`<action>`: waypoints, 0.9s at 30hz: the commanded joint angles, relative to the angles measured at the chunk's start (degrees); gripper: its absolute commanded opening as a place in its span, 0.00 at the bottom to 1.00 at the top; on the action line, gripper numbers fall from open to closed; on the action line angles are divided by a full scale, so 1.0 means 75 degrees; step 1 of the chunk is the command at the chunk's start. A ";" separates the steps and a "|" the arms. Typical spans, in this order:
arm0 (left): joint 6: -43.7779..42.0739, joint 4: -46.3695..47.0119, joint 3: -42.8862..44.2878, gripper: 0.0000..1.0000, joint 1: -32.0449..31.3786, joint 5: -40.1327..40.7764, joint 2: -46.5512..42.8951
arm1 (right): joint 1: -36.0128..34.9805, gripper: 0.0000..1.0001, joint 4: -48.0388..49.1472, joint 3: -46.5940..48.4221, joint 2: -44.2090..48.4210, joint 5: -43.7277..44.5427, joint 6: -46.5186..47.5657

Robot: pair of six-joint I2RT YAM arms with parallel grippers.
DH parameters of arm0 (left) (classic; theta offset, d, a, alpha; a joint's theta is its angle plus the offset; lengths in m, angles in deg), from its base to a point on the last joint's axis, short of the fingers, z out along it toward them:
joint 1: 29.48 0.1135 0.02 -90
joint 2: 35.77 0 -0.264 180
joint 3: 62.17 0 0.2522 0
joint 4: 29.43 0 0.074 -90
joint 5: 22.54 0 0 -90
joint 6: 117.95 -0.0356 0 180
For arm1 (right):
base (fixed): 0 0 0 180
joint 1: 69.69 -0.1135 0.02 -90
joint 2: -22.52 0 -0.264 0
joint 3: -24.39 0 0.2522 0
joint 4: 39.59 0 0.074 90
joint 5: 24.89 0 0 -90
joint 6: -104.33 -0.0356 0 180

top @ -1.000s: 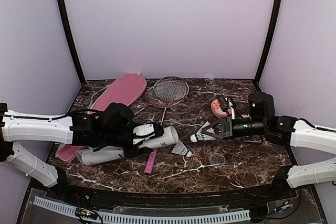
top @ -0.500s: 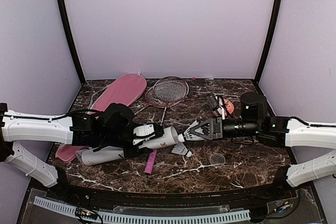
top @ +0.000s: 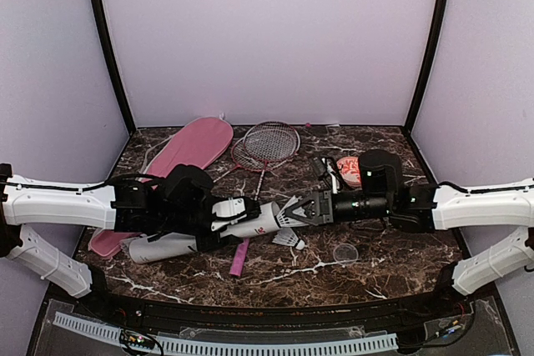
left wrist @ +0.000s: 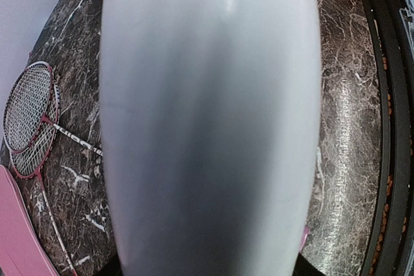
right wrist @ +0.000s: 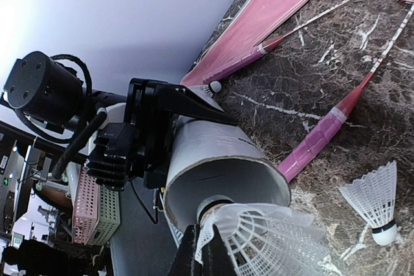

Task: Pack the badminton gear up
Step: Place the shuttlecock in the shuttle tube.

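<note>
My left gripper [top: 236, 215] is shut on the white red-logo tube [top: 257, 218] and holds it lying sideways, open end to the right. The tube fills the left wrist view [left wrist: 210, 121]. My right gripper [top: 294, 213] is shut on a white shuttlecock [right wrist: 275, 237] by its skirt. Its cork sits just inside the tube's open mouth [right wrist: 223, 182]. A second shuttlecock [top: 289, 239] lies on the table below the tube. Two red-framed rackets [top: 267, 144] lie at the back, with one pink handle [top: 239, 258] under the tube. The pink bag [top: 193, 144] lies at the back left.
A white cylinder [top: 163, 247] lies on the table under my left arm. A red and white round lid [top: 347, 167] is behind my right arm. A clear round lid [top: 345, 253] lies at the front right. Dark posts and lilac walls close in the table.
My right gripper has moved left with the shuttlecock, from mid-right of the table to the tube's mouth. The left gripper and tube have stayed still.
</note>
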 commanded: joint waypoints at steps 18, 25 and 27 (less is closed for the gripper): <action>0.0126 -0.0054 0.0083 0.56 -0.0079 -0.0091 0.0011 | -0.0277 0.00 0.1905 0.0114 -0.1424 -0.0981 -0.0488; 0.0115 -0.0053 0.0094 0.56 -0.0078 -0.0096 0.0057 | -0.0278 0.00 0.2154 0.0211 -0.1791 -0.1236 -0.0545; 0.0114 -0.0046 0.0093 0.56 -0.0078 -0.0102 0.0066 | -0.0277 0.00 0.2208 0.0260 -0.1868 -0.1318 -0.0563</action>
